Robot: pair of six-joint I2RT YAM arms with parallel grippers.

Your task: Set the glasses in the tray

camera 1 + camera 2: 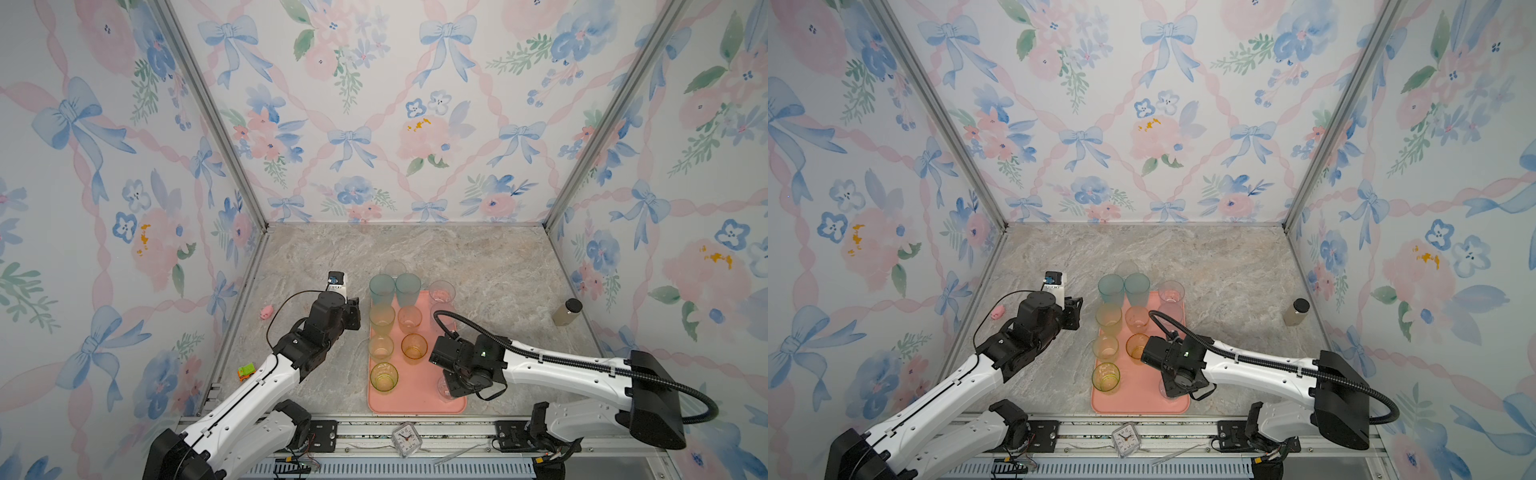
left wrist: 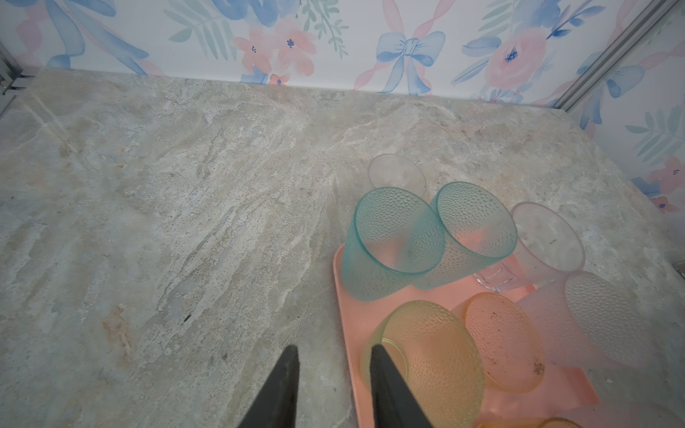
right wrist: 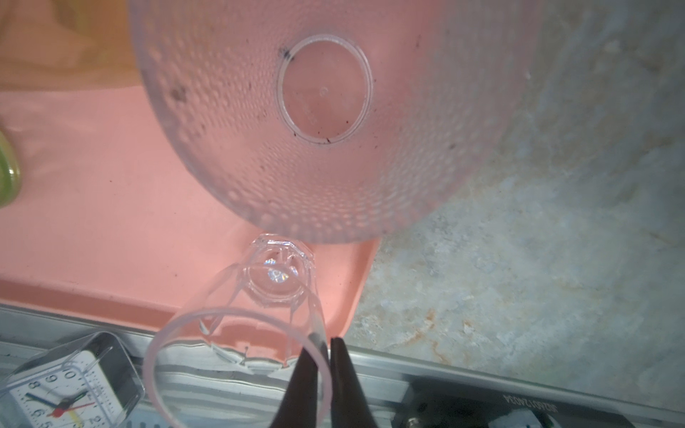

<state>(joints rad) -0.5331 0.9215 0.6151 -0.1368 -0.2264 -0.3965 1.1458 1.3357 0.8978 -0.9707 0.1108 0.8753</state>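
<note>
Eleven glasses (image 1: 414, 348) counted in both top views; a twelfth hidden there by the right arm; another doubtful — only a faint arc just off the left rim of the tray (image 1: 415, 397), too transparent to confirm. Eleven stand upright on the tray in three rough columns. Two teal glasses (image 1: 381, 287) hide its far edge. One pale glass (image 1: 395, 268) sits beyond them; the left wrist view shows it on the bare tabletop (image 2: 185, 222), off the tray.

Right gripper (image 3: 325, 339): hidden from above under its own wrist housing. In the wrist view its fingers (image 3: 348, 370) straddle the rim wall of a clear faceted glass (image 3: 222, 315), one inside, one outside, very close together. Whether they pinch the wall or stand just free of it cannot be told. That glass stands base down on the tray by the near right corner. A frosted dotted glass (image 3: 333, 166) fills much of that view, its rim cut off by the frame; contact between the two not resolvable.

Left gripper (image 2: 333, 350): fingers (image 2: 281, 389) parted, grasping nothing — tabletop shows through the gap. It hangs just beside the tray's left rim. One finger overlaps a yellow-green glass (image 2: 426, 355) in the wrist view; touching or apart, cannot tell.

Clock (image 3: 66, 385) cut off at the frame edge. Bottle (image 1: 567, 311) upright, well apart on the right.
</note>
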